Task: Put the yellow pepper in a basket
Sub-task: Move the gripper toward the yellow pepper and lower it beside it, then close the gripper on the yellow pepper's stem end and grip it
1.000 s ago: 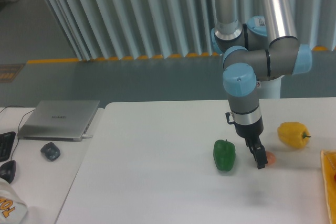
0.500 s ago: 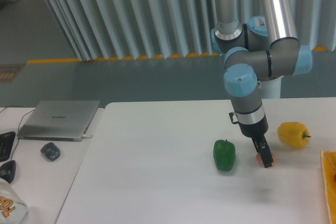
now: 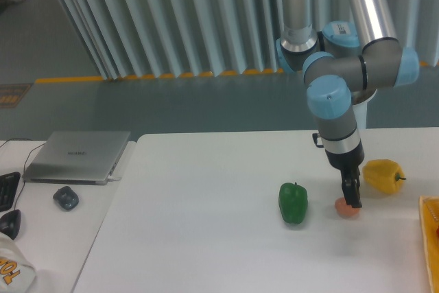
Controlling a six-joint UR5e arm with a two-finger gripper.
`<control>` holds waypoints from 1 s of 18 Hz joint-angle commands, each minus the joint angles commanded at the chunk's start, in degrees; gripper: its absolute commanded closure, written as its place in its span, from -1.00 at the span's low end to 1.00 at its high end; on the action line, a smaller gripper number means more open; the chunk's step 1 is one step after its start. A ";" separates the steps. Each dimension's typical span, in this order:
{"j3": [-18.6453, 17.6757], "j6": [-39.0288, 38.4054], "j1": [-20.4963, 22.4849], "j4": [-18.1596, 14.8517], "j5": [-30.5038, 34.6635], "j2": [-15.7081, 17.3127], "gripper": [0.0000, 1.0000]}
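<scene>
The yellow pepper (image 3: 383,176) lies on the white table at the right, its dark stem pointing right. My gripper (image 3: 354,201) hangs just left of it, fingers pointing down, right above the small orange-pink egg-shaped thing (image 3: 345,209). Seen edge-on, the fingers do not show whether they are open or shut. A narrow yellow-orange sliver of the basket (image 3: 432,238) shows at the right edge of the frame.
A green pepper (image 3: 293,203) stands left of the gripper. On the grey side desk at the left lie a closed laptop (image 3: 77,156), a dark mouse (image 3: 66,197) and part of a keyboard (image 3: 7,190).
The arm has swung to the right, carrying the gripper, still at the egg-shaped thing, a little, closer to the yellow pepper. The objects have stayed put.
</scene>
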 joint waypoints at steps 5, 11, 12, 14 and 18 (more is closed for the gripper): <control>-0.53 9.50 -0.44 -0.88 5.47 0.18 -1.00; -0.71 16.02 0.09 -0.71 7.14 0.62 -1.00; -1.14 16.37 0.17 -0.62 7.14 0.79 -1.00; -2.46 16.90 0.09 -0.18 7.05 1.06 -1.00; -4.31 17.07 1.22 -0.27 7.58 0.88 -1.00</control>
